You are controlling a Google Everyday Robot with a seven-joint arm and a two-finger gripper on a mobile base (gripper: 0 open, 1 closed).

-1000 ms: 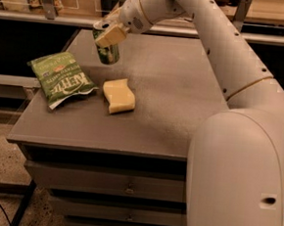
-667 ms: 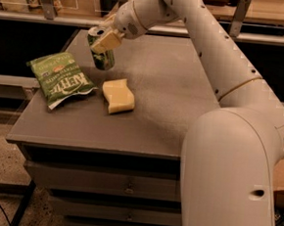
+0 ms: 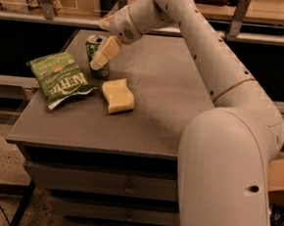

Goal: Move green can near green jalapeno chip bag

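The green can [image 3: 95,43] stands upright at the table's back left, just right of the green jalapeno chip bag [image 3: 61,76], which lies flat with white "Kettle" lettering. My gripper [image 3: 97,57] reaches in from the upper right and is open around the can. One pale finger [image 3: 106,52] lies across the can's front; the other finger shows above and behind the can. The can's base is at or just above the tabletop.
A pale yellow block [image 3: 117,96] lies on the grey table [image 3: 172,102] just right of the bag and in front of the can. My white arm fills the right side. Shelving and a rail run behind the table. Drawers sit under the tabletop.
My gripper has carried the green can left and down, closer to the chip bag and the tabletop. The bag and the yellow block have not moved.
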